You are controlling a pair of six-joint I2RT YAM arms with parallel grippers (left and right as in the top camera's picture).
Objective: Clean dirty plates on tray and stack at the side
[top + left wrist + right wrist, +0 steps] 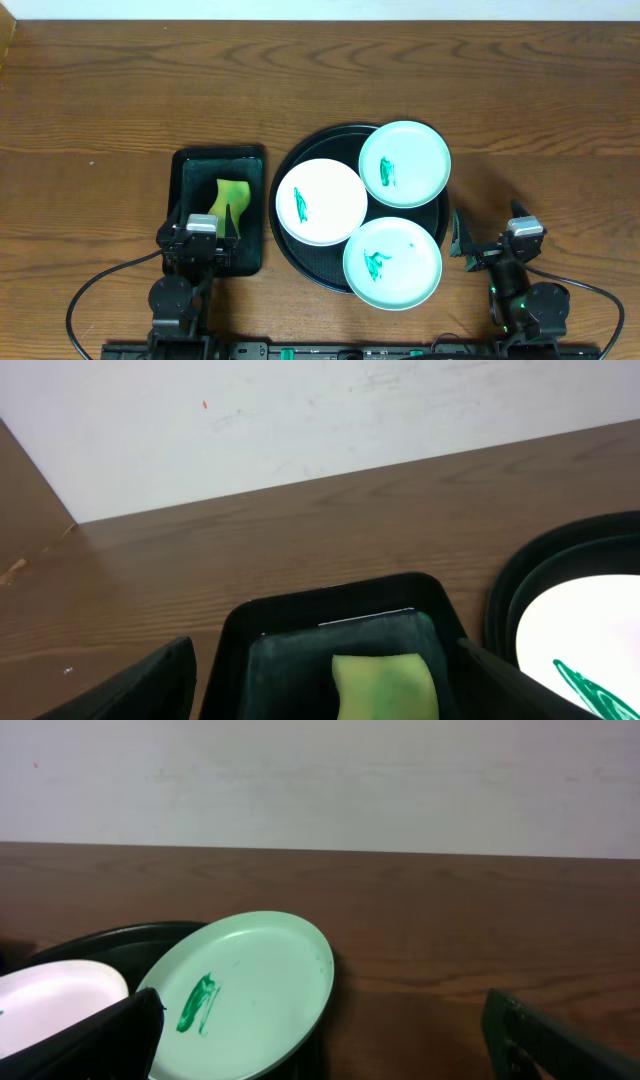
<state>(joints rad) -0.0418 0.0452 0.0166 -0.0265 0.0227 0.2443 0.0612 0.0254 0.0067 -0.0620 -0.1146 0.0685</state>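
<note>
nothing is done yet: all three plates (320,203) sit smeared on the tray (310,152) (both arms' jaws spread, empty), none stacked aside.

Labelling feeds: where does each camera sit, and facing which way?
Overhead: above the table, looking down; left arm and right arm at bottom.
Left wrist: low, facing the wall over the sponge; own fingers show.
Right wrist: low, facing the wall past a mint plate; own fingers show.
Shared: both wrist views catch the white plate.
</note>
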